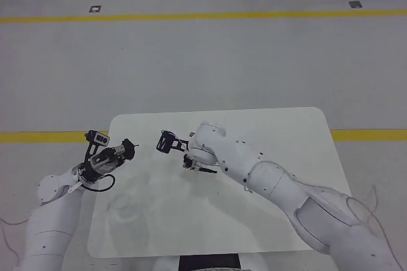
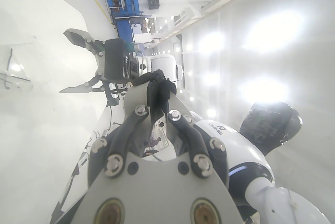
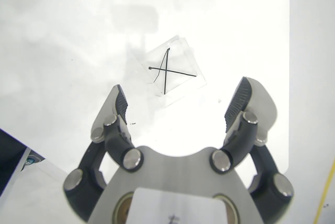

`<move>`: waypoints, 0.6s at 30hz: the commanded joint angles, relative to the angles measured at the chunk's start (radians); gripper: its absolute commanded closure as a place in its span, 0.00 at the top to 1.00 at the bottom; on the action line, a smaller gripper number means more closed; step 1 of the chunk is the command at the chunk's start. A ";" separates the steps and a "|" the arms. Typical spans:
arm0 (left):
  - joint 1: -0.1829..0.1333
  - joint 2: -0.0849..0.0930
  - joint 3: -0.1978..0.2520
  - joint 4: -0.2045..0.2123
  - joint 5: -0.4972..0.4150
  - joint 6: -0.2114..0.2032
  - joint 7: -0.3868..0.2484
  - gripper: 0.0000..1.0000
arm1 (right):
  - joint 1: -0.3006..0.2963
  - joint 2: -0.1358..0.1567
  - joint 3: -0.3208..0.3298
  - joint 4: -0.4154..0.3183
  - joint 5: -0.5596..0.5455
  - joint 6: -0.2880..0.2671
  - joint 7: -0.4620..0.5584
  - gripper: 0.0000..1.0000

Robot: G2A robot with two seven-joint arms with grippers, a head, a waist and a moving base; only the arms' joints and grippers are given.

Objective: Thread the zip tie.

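My left gripper [image 2: 157, 84] is shut on a black zip tie [image 2: 157, 97] that sticks out between its fingertips. In the top view the left gripper [image 1: 131, 147] hangs over the table's left side, pointing at my right gripper [image 1: 163, 142] a short gap away. The right gripper [image 3: 183, 102] stands open with nothing between its ribbed pads [image 3: 239, 99], and it also appears open in the left wrist view [image 2: 72, 63]. Below it on the table lies a clear square tray [image 3: 180, 84] holding crossed black zip ties [image 3: 166, 70].
The white table [image 1: 292, 135] has rounded corners, and its side edge [image 3: 289, 52] runs well away from the tray. Yellow floor lines [image 1: 380, 134] pass behind the table. The clear tray [image 2: 15, 73] lies on the tabletop below the right gripper.
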State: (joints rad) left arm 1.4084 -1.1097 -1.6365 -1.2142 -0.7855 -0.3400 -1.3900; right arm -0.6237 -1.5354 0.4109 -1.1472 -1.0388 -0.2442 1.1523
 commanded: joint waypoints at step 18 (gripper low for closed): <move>0.000 0.000 0.000 0.000 0.000 0.000 0.000 0.00 | 0.025 -0.083 -0.049 0.228 -0.069 -0.037 -0.094 0.70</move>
State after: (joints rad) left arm 1.4084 -1.1097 -1.6365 -1.2142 -0.7855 -0.3400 -1.3900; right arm -0.6012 -1.6121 0.3653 -0.9351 -1.1058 -0.2774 1.0572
